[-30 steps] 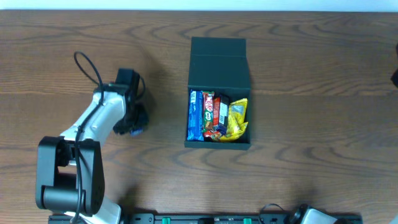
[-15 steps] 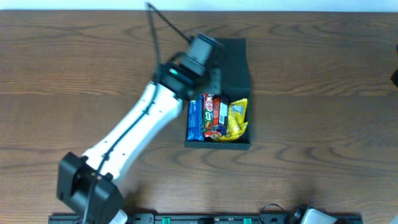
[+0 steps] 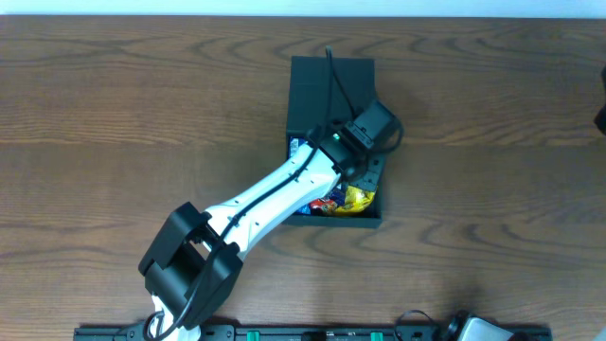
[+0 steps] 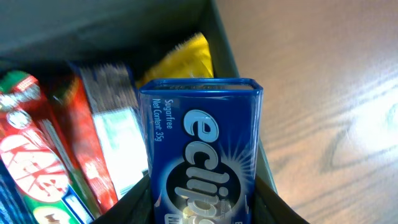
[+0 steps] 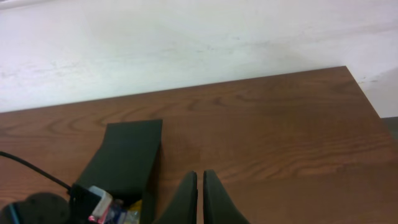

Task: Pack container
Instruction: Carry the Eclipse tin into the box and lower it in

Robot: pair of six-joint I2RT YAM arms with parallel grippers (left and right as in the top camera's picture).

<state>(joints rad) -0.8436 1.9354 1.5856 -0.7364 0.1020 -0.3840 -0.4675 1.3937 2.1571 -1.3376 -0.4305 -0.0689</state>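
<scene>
Now, left claw clamped on Sugarfree eclipse tin over container, KitKat inside, right claw closed, empty.

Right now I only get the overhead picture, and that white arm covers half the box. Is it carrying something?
Observer: Yes. Its wrist camera shows the left gripper clamped on a blue mint tin with "eclipse" printed on it.
Visitor: Whereabouts over the box is that tin?
Observer: By one side wall of the container, over a yellow packet. A red KitKat bar lies on the far side of it.
Visitor: And the second arm?
Observer: The right gripper is shut with nothing in it. It is well back from the container, which its camera sees from a distance.
</scene>
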